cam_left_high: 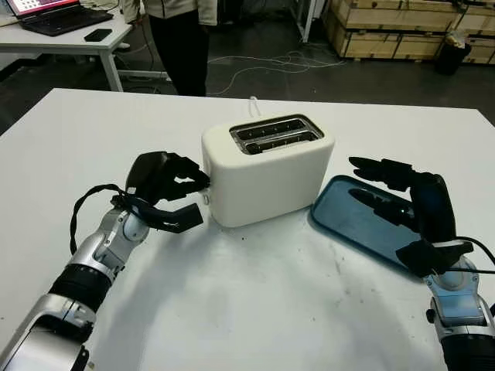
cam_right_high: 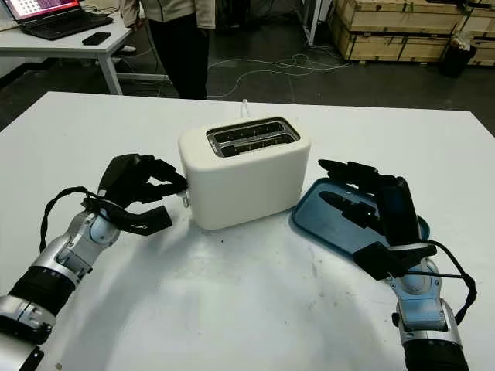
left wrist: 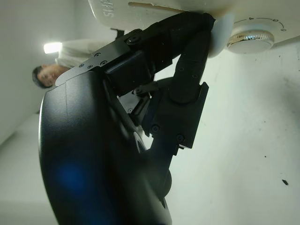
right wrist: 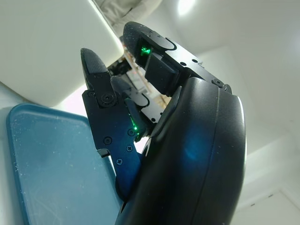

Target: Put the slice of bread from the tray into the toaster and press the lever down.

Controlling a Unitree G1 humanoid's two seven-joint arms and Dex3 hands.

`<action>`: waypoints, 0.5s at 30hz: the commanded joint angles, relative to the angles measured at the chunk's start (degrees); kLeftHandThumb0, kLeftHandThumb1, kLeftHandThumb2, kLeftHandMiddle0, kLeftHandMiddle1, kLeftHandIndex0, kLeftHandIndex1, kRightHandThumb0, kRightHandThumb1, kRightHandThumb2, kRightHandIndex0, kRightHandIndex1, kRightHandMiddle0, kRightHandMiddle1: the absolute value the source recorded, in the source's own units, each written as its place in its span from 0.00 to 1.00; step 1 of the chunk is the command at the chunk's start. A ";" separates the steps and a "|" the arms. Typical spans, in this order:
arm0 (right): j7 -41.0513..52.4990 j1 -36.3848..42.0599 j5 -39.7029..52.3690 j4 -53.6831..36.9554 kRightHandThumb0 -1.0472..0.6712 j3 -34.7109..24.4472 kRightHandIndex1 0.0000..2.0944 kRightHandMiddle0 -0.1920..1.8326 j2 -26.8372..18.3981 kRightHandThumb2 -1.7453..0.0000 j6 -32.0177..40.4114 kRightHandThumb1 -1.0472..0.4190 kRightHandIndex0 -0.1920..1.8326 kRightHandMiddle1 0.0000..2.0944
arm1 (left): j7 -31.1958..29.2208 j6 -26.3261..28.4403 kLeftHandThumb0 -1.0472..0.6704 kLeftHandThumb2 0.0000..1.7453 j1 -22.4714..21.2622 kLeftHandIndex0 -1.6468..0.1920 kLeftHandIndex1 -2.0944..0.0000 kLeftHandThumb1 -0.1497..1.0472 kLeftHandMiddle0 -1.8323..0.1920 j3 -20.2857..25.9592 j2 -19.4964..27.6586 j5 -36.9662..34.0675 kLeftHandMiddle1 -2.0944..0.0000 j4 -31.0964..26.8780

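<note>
A white two-slot toaster [cam_left_high: 267,174] stands mid-table. Its top slots [cam_left_high: 274,133] look dark, and I cannot make out bread in them. My left hand [cam_left_high: 189,197] is at the toaster's left end, with its upper fingers [cam_left_high: 186,176] curled onto the lever and the thumb lower down. In the left wrist view a fingertip [left wrist: 199,35] presses on the white lever [left wrist: 220,33], beside a chrome dial [left wrist: 248,41]. The blue tray [cam_left_high: 352,224] lies right of the toaster with a bare surface. My right hand [cam_left_high: 371,182] is open above the tray.
A person [cam_left_high: 182,39] stands beyond the table's far edge. A desk with a laptop [cam_left_high: 54,15] is at the back left, wooden crates [cam_left_high: 402,23] are at the back right, and cables lie on the floor. The toaster's cord [cam_left_high: 254,104] runs off behind it.
</note>
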 commanded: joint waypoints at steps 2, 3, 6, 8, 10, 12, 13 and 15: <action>0.97 -1.52 0.90 0.82 0.44 0.14 0.00 0.56 -0.92 1.00 -0.65 0.17 0.61 0.00 | -8.83 -1.30 0.37 0.01 6.84 0.26 0.99 0.89 0.48 -8.00 -2.25 3.28 0.48 -4.16; 1.36 -1.89 1.14 1.10 0.44 -0.02 0.00 0.55 -1.23 1.00 -0.33 0.17 0.61 0.00 | -8.65 -0.69 0.35 0.00 7.19 0.27 1.00 0.88 0.49 -6.51 -0.73 2.84 0.47 -7.17; 3.03 -3.06 2.40 0.81 0.45 -0.54 0.00 0.54 -2.01 1.00 1.69 0.18 0.59 0.00 | -8.86 0.46 0.32 0.00 7.34 0.31 1.00 0.86 0.50 -3.01 3.98 2.43 0.49 -14.41; 4.73 -4.24 3.89 0.36 0.43 -0.91 0.00 0.53 -2.75 1.00 3.64 0.17 0.58 0.00 | -9.01 -0.37 0.31 0.00 7.01 0.32 1.00 0.84 0.49 0.20 7.55 2.10 0.52 -18.23; 5.98 -5.40 5.00 0.04 0.44 -1.29 0.00 0.52 -3.45 1.00 5.16 0.17 0.58 0.00 | -10.05 -1.12 0.31 0.00 6.74 0.31 0.99 0.81 0.48 3.53 10.27 1.42 0.55 -21.17; 7.46 -6.67 6.79 0.30 0.45 -1.69 0.00 0.52 -4.13 1.00 5.78 0.17 0.57 0.00 | -11.79 -1.85 0.32 0.00 6.27 0.30 0.99 0.79 0.47 6.37 12.44 0.55 0.56 -23.12; 8.27 -7.31 7.60 0.31 0.46 -1.93 0.00 0.52 -4.54 1.00 6.37 0.17 0.57 0.00 | -12.58 -2.72 0.32 0.00 5.81 0.29 0.99 0.77 0.46 7.64 13.29 -0.09 0.56 -23.31; 9.40 -9.10 8.44 0.89 0.46 -2.47 0.00 0.52 -5.65 1.00 7.29 0.17 0.57 0.00 | -14.26 -5.10 0.34 0.00 4.28 0.29 0.99 0.76 0.46 9.95 15.01 -1.54 0.56 -22.36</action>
